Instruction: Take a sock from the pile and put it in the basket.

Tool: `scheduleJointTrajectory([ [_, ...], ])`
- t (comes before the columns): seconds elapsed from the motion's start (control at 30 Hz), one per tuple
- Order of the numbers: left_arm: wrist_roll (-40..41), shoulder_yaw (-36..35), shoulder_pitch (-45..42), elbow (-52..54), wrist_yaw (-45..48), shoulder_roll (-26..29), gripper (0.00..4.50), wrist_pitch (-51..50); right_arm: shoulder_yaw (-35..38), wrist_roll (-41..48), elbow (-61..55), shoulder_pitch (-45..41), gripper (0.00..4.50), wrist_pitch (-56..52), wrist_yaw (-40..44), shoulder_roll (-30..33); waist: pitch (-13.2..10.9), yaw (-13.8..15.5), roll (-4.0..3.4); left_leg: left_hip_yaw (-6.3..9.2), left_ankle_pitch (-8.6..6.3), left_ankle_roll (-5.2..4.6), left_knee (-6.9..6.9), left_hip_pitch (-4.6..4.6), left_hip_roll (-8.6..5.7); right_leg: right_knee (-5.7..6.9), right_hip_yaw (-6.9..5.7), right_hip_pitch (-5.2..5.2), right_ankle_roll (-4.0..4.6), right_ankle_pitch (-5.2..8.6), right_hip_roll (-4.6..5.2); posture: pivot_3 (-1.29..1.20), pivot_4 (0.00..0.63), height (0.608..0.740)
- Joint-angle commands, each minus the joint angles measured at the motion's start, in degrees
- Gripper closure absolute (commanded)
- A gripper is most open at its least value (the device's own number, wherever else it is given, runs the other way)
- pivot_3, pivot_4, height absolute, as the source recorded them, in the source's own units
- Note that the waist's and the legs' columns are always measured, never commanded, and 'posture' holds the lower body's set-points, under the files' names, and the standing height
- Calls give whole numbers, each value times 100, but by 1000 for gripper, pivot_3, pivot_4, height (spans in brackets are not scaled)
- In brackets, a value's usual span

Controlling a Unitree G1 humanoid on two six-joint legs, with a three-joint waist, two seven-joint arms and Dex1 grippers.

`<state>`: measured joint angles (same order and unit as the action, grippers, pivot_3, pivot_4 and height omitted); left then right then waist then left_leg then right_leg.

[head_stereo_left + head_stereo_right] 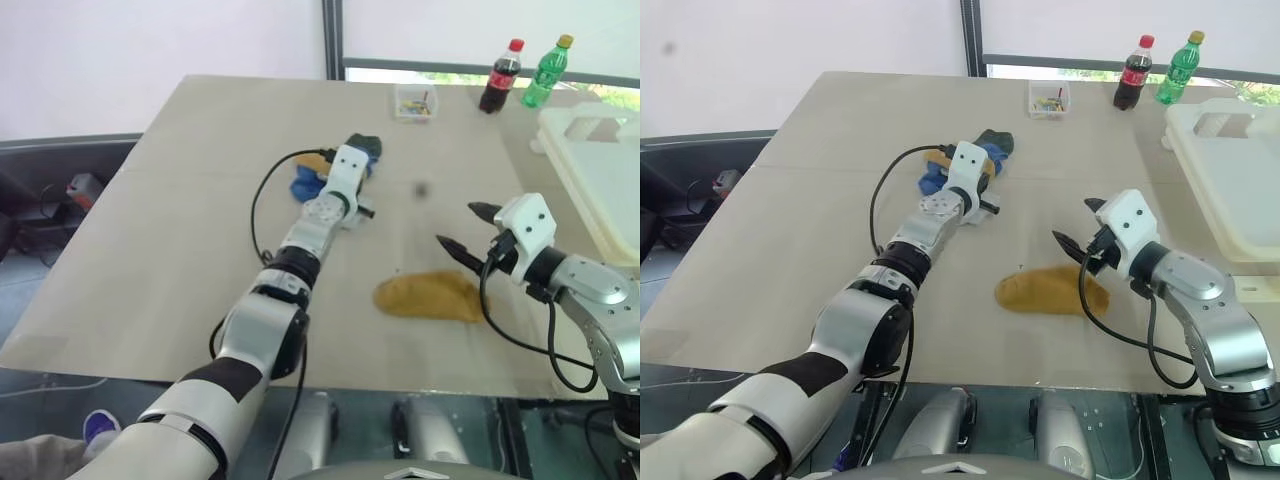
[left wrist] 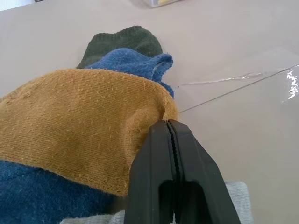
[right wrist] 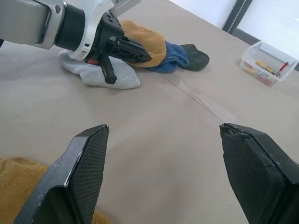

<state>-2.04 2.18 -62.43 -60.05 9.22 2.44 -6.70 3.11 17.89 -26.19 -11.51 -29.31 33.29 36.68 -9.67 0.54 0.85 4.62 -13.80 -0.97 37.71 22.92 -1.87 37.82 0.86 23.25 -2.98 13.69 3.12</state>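
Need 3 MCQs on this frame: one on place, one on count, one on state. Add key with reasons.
1. Where does the lone yellow sock lie?
A. in the basket
B. on the table, near the right gripper
C. on top of the pile

2. How many bottles stand at the table's far edge?
A. one
B. two
C. four

3. How do the left gripper's jaws stand?
A. shut on the pile's yellow sock
B. wide open above the table
C. shut on a bottle

Key:
1 B: the sock lies flat on the table just left of the right gripper, apart from the pile and the basket.
2 B: one cola bottle and one green bottle.
3 A: in the left wrist view the left gripper has its jaws closed, pinching the edge of the pile's yellow sock.
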Motion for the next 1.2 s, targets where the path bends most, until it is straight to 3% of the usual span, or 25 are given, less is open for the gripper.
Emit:
scheduleJointTrajectory([
  [0.03, -11, -18, -56, 315, 70, 55, 3952, 66, 48, -91, -113, -33, 560, 120, -23, 9, 0, -1, 0, 0, 0, 0, 0, 0, 0, 1, 0, 0, 0, 0, 0, 0, 150, 740],
  [0.1, -24, -18, -83, 304, 22, 27, 3491, 40, 27, -121, -94, -36, 560, 137, -11, -1, 0, 2, 0, 0, 0, 0, 0, 0, 0, 1, 0, 0, 0, 0, 0, 0, 150, 740],
  [0.23, -101, 40, -129, 176, -48, -18, 1533, -8, -15, -162, -58, -44, 560, 147, 35, 2, 0, 4, 0, 0, 0, 0, 0, 0, 0, 1, 0, 0, 0, 0, 0, 0, 150, 740],
  [0.43, -169, 43, -216, -34, -90, -107, 1533, 23, -12, -178, -106, 39, 560, 122, 43, -2, 0, 5, 0, 0, 0, 0, 0, -1, -1, 2, 1, 0, 0, 0, 0, 0, 150, 740],
  [0.63, -146, 0, -267, -151, -99, -159, 4219, 52, 16, -170, -165, 120, 560, 93, 28, 3, 0, 2, 0, -2, 0, 0, 0, -1, -1, 3, 2, 0, 0, 0, 0, 0, 150, 740],
  [0.67, -137, -12, -274, -155, -101, -161, 4399, 56, 20, -168, -169, 125, 560, 88, 25, 2, 0, 1, 0, -2, 0, 0, 0, -2, -1, 3, 2, 0, 0, 0, 0, 0, 150, 740],
  [1.0, 73, -178, 19, 658, 125, -15, 4399, -35, 28, -160, -181, 179, 560, 79, 18, -2, 0, -4, 1, -2, 0, 0, 0, -2, 0, 5, 3, 1, 0, 0, 0, 0, 150, 740],
  [1.2, 480, -47, 701, 2282, 1117, -11, 4399, -660, -17, -168, -82, 113, 560, 111, 45, -20, 0, -6, -1, -4, 2, 3, 1, -3, 5, 6, 7, 1, 1, 0, 0, 0, 150, 740],
])
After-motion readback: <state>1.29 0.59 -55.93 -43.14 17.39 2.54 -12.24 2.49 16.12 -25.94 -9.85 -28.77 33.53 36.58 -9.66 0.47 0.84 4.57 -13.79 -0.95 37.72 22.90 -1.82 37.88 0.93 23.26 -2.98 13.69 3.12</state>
